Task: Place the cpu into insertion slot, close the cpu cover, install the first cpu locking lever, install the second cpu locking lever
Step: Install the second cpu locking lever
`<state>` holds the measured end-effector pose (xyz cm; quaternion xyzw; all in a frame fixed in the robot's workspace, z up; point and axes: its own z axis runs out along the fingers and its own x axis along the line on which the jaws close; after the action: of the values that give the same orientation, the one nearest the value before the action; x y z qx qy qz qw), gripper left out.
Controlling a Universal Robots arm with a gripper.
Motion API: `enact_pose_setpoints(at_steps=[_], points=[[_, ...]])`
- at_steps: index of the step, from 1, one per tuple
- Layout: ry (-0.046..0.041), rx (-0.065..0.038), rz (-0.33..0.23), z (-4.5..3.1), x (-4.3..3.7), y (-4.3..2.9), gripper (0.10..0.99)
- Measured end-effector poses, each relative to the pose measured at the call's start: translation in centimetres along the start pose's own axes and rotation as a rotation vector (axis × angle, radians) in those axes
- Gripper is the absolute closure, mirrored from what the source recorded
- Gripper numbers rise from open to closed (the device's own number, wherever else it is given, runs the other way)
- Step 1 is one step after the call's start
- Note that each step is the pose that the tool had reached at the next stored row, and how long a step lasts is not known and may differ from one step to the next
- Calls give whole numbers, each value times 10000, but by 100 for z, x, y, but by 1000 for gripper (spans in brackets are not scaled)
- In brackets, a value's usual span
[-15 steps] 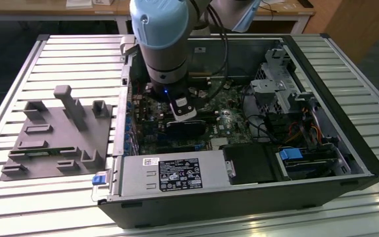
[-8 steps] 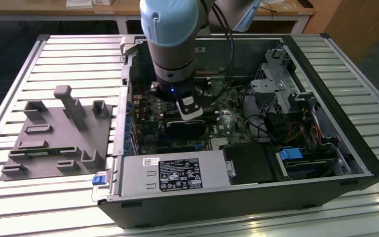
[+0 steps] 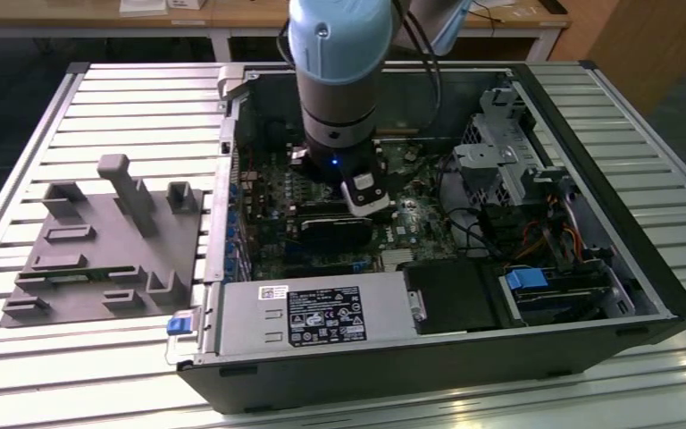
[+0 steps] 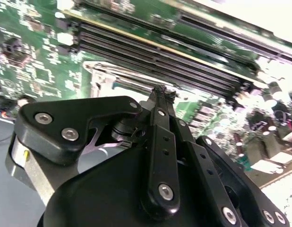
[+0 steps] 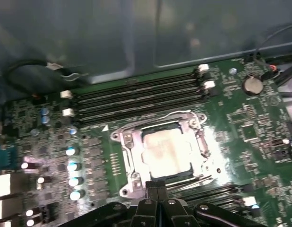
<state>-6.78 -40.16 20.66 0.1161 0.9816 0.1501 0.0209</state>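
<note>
Jaws (image 5: 157,187) pressed together, beside the cpu (image 5: 166,152) lying flat, cpu cover (image 5: 132,146) down

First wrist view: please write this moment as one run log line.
tool: shut, empty, at socket edge | cpu: in insertion slot | cpu cover: closed

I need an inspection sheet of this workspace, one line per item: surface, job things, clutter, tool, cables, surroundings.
Surface: slatted metal table carrying an open computer case.
Job things: cpu seated in the insertion slot; cpu cover lies closed around it.
Clutter: grey fixture block beside the case, on the exterior view's left.
Tool: tool shut, empty, tips at the socket's edge in both wrist views.
Cables: loose black wire by the case wall; coloured wires near the drive bays.
Surroundings: wooden desks behind the table.
</note>
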Motion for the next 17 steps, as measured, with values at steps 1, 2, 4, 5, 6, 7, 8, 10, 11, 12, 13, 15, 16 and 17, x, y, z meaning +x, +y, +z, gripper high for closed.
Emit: enact_pose_setpoints(at_steps=[1, 2, 4, 5, 6, 7, 8, 10, 11, 12, 13, 15, 16, 17], points=[[4, 11, 2, 2, -22, 5, 980], [0, 34, 0, 3, -35, 11, 980], [-29, 162, -7, 9, -42, 29, 980], [-52, 264, -17, 13, -41, 44, 980], [-76, 372, -26, 19, -39, 61, 980], [-99, 471, -34, 25, -37, 79, 980], [-118, 556, -41, 30, -37, 98, 980], [-145, 669, -49, 43, -43, 137, 980], [-157, 726, -53, 50, -45, 159, 980], [-173, 795, -58, 58, -45, 184, 980], [-189, 860, -64, 66, -43, 209, 980], [-219, 994, -74, 82, -38, 260, 980], [-232, 1056, -79, 89, -35, 286, 980], [-245, 1111, -84, 98, -33, 312, 980]])
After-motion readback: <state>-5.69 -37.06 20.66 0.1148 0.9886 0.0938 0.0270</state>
